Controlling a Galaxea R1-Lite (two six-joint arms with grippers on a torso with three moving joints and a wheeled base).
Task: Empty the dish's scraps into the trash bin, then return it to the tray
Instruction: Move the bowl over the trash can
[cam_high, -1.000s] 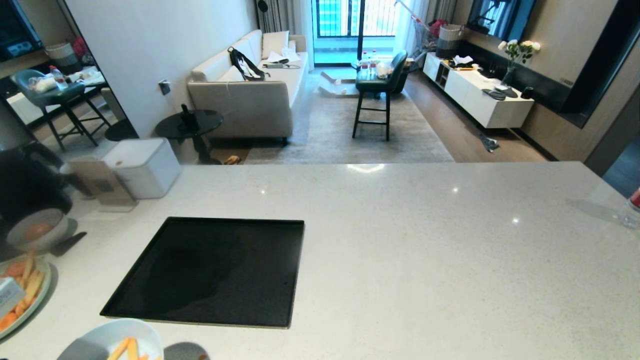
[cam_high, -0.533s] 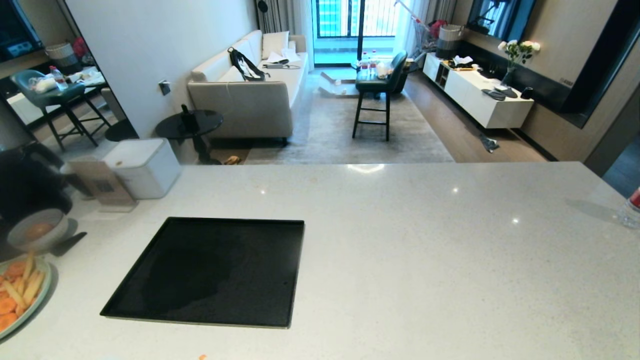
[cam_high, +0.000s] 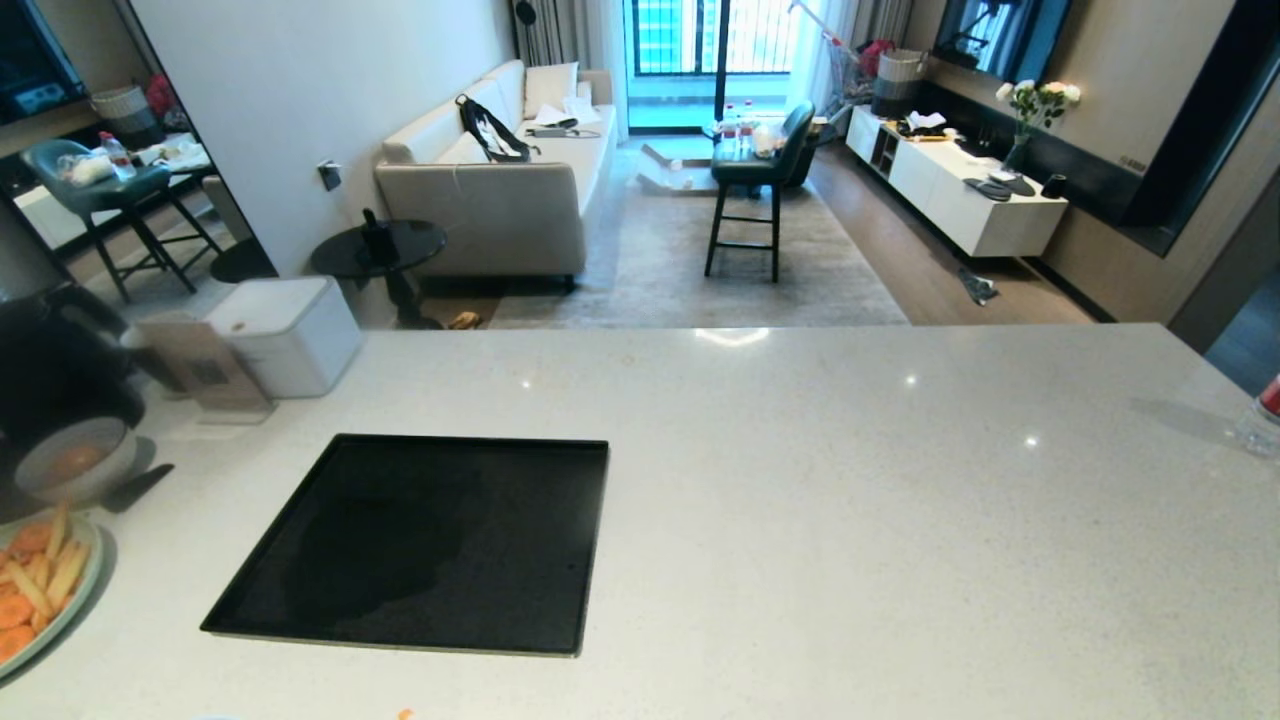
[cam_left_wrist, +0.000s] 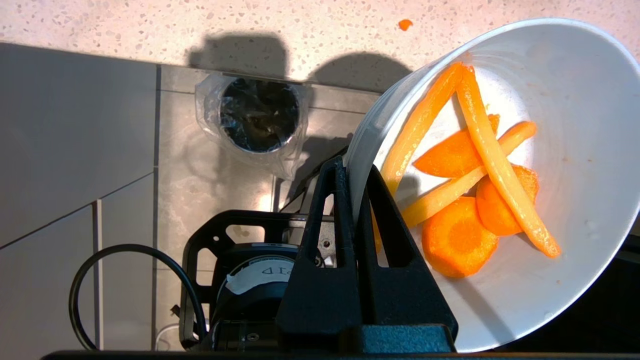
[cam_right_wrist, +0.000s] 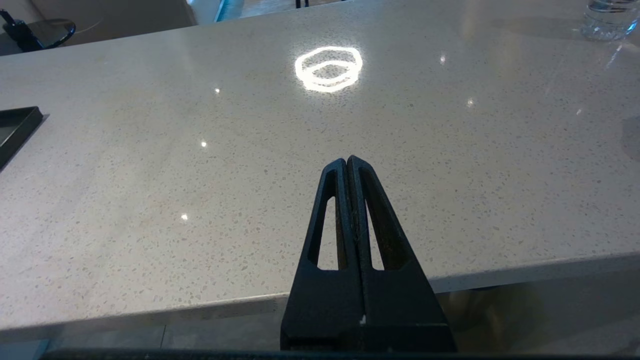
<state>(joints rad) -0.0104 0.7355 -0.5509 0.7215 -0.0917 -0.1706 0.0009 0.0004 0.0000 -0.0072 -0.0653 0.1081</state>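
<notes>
My left gripper (cam_left_wrist: 356, 167) is shut on the rim of the dish (cam_left_wrist: 575, 125), a pale glossy bowl held tilted out past the counter's near edge. The scraps (cam_left_wrist: 465, 200), carrot slices and yellow sticks, lie inside it against the lower wall. Down on the floor stands the trash bin (cam_left_wrist: 260, 117), a metal cylinder lined with a clear bag, off to one side of the dish. The black tray (cam_high: 420, 540) lies on the counter in the head view, where neither the dish nor the left gripper shows. My right gripper (cam_right_wrist: 346, 160) is parked shut at the counter's near edge.
A green plate (cam_high: 40, 590) heaped with carrot and fries and a grey-beige bowl (cam_high: 70, 465) sit at the counter's left. An orange crumb (cam_left_wrist: 405, 24) lies near the counter edge. A water bottle (cam_right_wrist: 607, 15) stands far right. The robot's base (cam_left_wrist: 240, 280) is below the dish.
The dish has left the bottom edge of the head view, drawn back off the counter's near side. The tray and the plate have not moved.
</notes>
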